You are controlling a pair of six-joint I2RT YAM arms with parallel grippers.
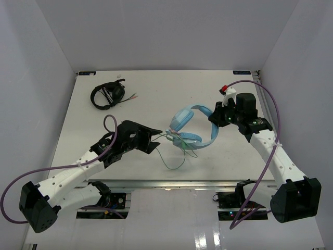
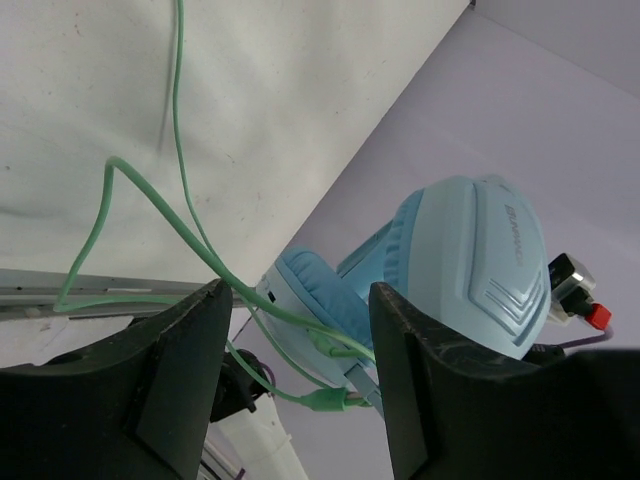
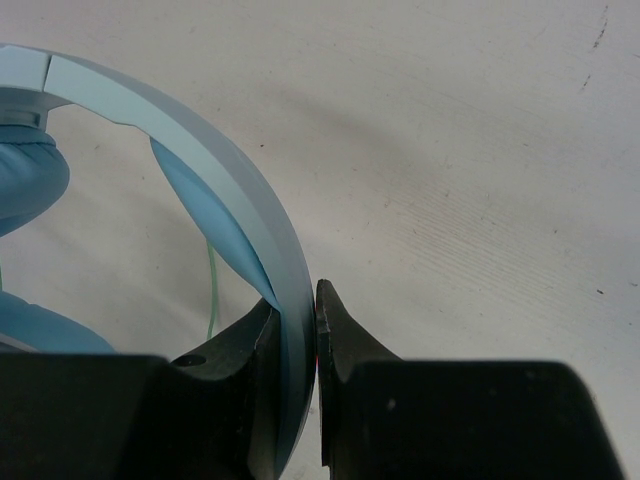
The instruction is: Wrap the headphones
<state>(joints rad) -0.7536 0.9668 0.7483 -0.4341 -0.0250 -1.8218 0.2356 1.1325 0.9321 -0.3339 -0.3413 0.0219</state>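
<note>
The light blue headphones (image 1: 188, 127) are held above the table's middle. My right gripper (image 1: 214, 123) is shut on their headband (image 3: 210, 170), which is pinched between its fingers (image 3: 345, 350). The blue ear pads (image 3: 22, 180) hang to the left of it. My left gripper (image 1: 157, 139) is open just left of the ear cups. The pale green cable (image 2: 150, 205) runs across the gap between its fingers (image 2: 180, 370) without being pinched. The cable's plug (image 2: 330, 400) and an ear cup (image 2: 470, 260) lie just beyond the fingertips. A cable loop (image 1: 174, 159) hangs down to the table.
Black headphones (image 1: 107, 95) with their own cable lie at the far left of the white table (image 1: 156, 99). Grey walls close in the back and both sides. The table's metal front rail (image 1: 171, 183) runs just below the cable loop.
</note>
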